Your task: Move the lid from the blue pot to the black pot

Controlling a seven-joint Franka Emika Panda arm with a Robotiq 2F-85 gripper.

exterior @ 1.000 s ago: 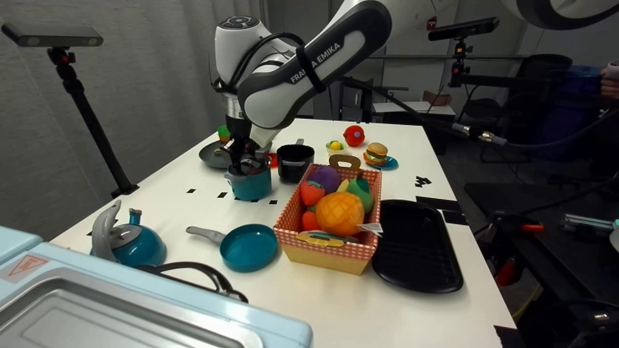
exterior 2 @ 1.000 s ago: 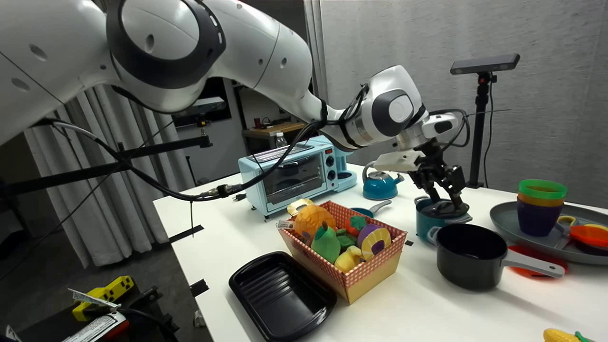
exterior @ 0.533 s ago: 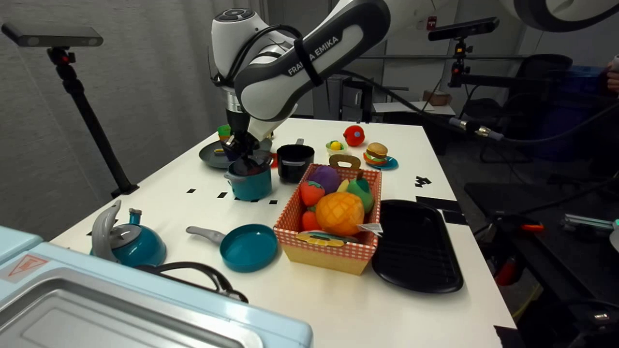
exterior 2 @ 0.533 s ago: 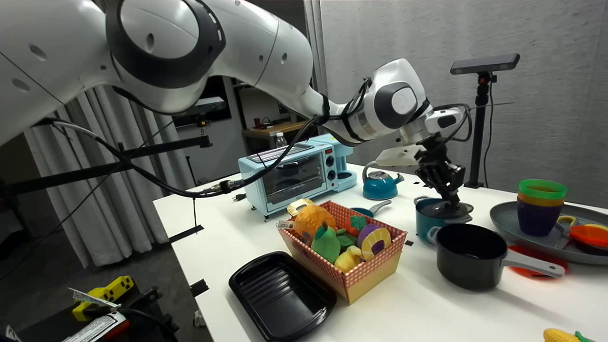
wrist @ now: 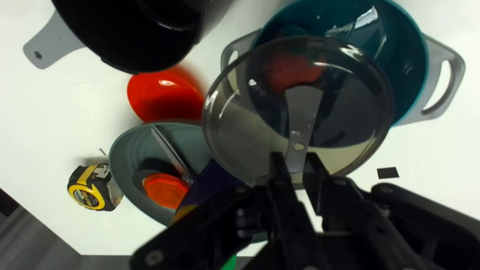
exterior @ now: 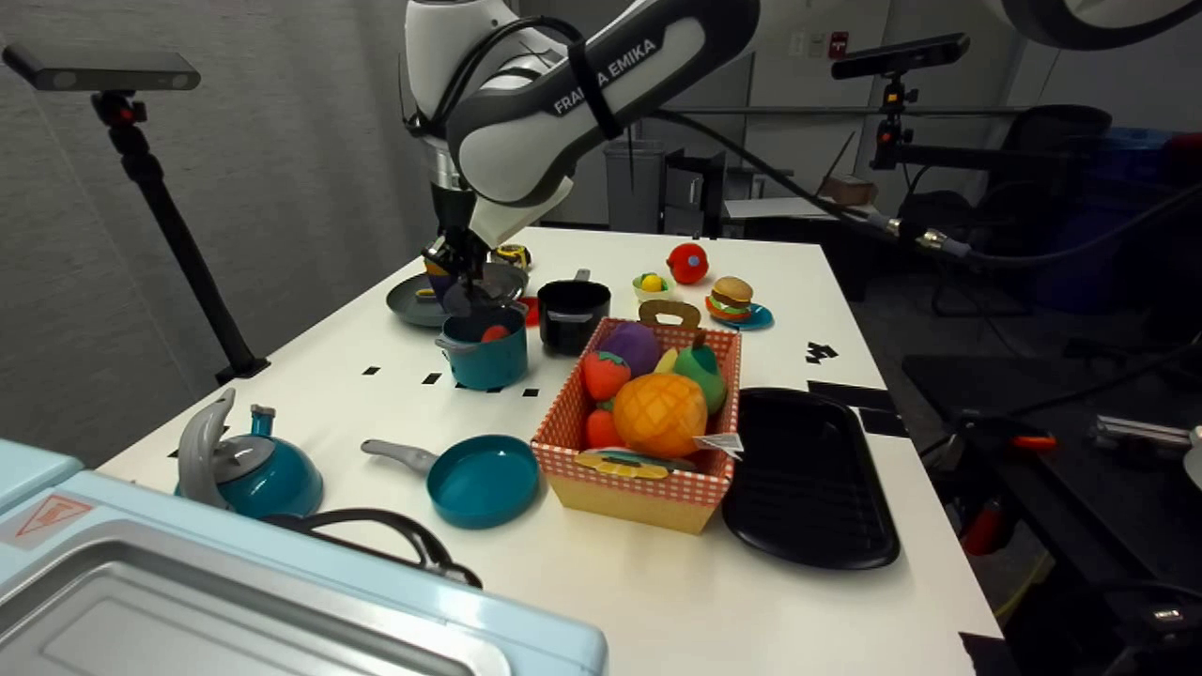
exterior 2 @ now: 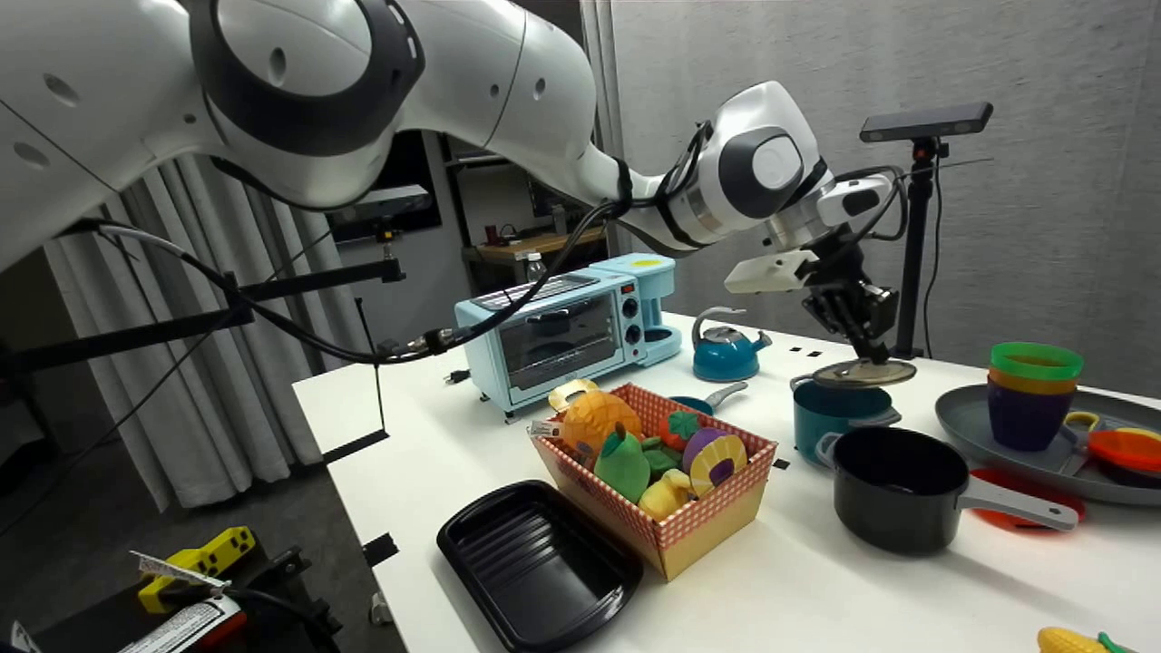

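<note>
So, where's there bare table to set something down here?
The white table shows bare between oven, fruit basket and black tray, and between frying pan and blue pot, tape marks aside. It's crowded around the black pot, blue pot and grey dish, where the gripper holds the lid.

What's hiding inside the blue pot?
Something red is inside the blue pot. The wrist view shows it only dimly through the see-through lid, so I can't tell what it is. Anything underneath it is covered.

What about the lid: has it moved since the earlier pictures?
Yes: upward. In an exterior view, the lid now hangs higher against the unmoved blue pot than a second ago.
</note>
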